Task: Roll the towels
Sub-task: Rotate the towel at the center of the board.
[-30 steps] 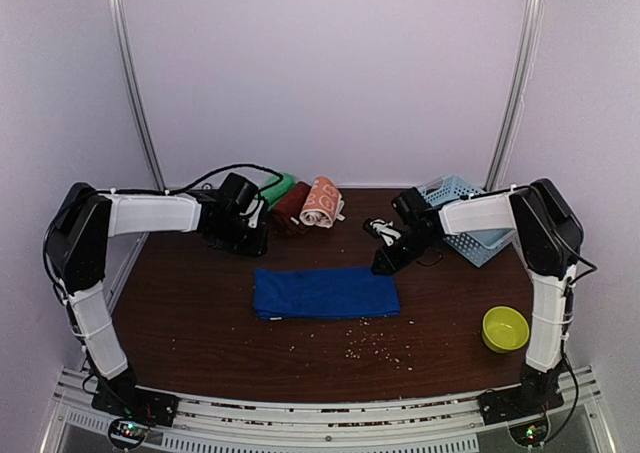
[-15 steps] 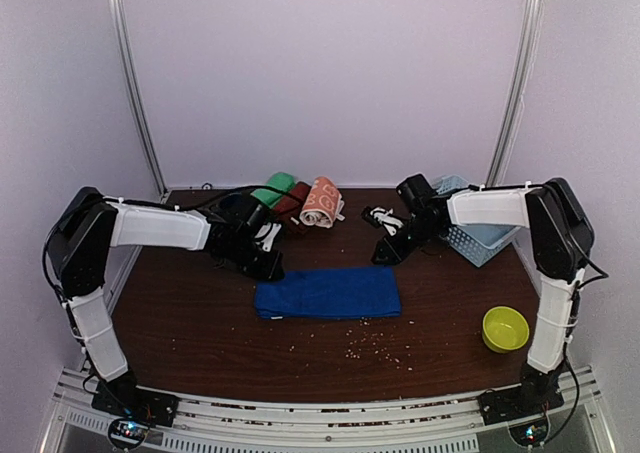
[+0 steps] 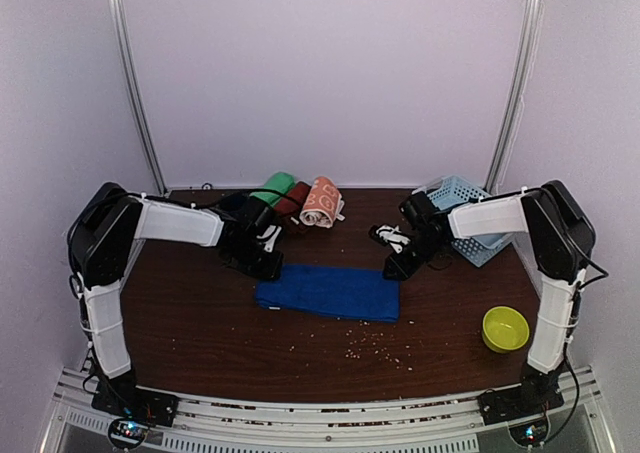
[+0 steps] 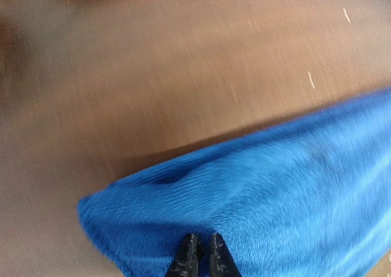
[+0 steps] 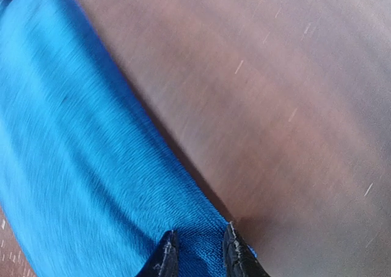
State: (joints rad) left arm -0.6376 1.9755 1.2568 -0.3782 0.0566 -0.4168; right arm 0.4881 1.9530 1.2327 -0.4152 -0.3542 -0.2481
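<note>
A royal blue towel (image 3: 328,291) lies flat in the middle of the brown table (image 3: 190,323). My left gripper (image 3: 263,262) is down at its far left corner. In the left wrist view its fingertips (image 4: 200,254) are almost together, pinching the blue towel (image 4: 275,185), and a crease runs away from them. My right gripper (image 3: 397,268) is at the far right corner. There its tips (image 5: 198,252) stand slightly apart, with the corner of the towel (image 5: 79,142) flat between them. Rolled green (image 3: 272,187), maroon (image 3: 291,201) and orange (image 3: 322,201) towels sit at the back.
A pale blue basket (image 3: 472,213) stands at the back right, just behind the right arm. A yellow-green bowl (image 3: 505,328) sits near the front right. Small crumbs (image 3: 375,345) are scattered in front of the blue towel.
Both grippers have come down from behind the blue towel to its far corners. The towel's far edge has shifted slightly and now lies a little askew.
</note>
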